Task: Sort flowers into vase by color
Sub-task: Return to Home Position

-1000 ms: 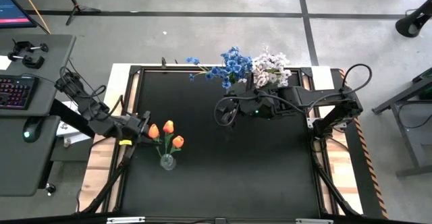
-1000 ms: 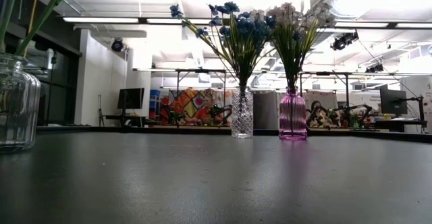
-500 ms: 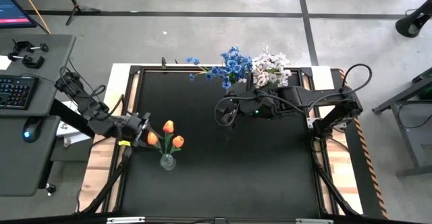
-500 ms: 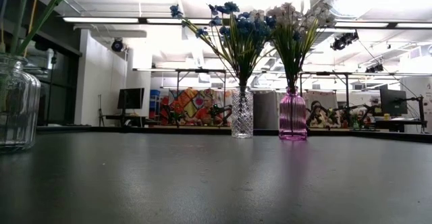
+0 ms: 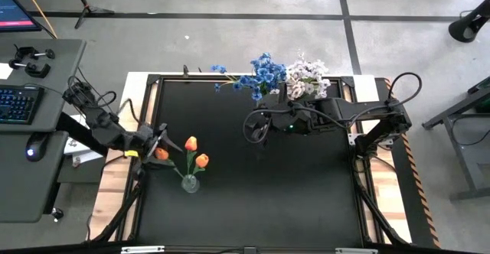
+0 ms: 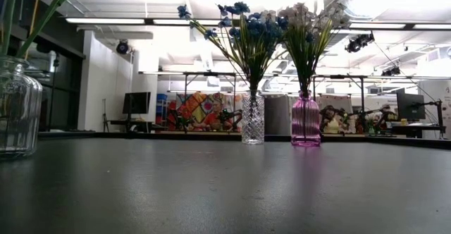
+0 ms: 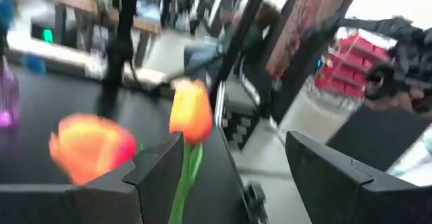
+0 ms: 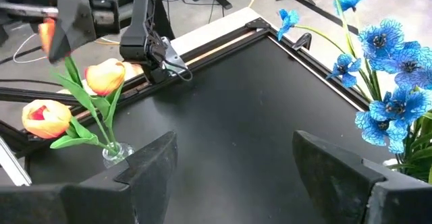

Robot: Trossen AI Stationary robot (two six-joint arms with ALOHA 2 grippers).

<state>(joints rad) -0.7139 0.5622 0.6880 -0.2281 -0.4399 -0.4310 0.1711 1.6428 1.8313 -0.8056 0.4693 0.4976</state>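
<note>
Left hand point(image 5: 158, 142) hangs at the left edge of the black desk point(image 5: 268, 200), its two dark fingers point(image 7: 158, 166) spread wide and pinching nothing. One leaning tulip point(image 5: 161, 154) has its orange head just beside this hand; whether they touch cannot be told. In the left wrist view that head shows large and blurred past the fingers, not between them.

The other two orange tulips point(image 5: 191, 142) stand a little farther into the desk. All three rise on thin green stems from a ribbed clear vase point(image 5: 189, 183) near the desk's front left part.

The right hand point(image 5: 254, 126) is over the middle of the desk, reaching in from the right side, well apart from the tulips. Its fingers point(image 8: 152, 156) are likewise spread, with only bare desk between them.

At the far edge, the blue sprays point(image 5: 260, 72) stand upright in a cut-glass vase point(image 6: 253, 119). Just beside them, the white sprays point(image 5: 308, 74) stand in a purple vase point(image 6: 305, 120). The two bunches brush together at their tops, while their vases stand close side by side.
</note>
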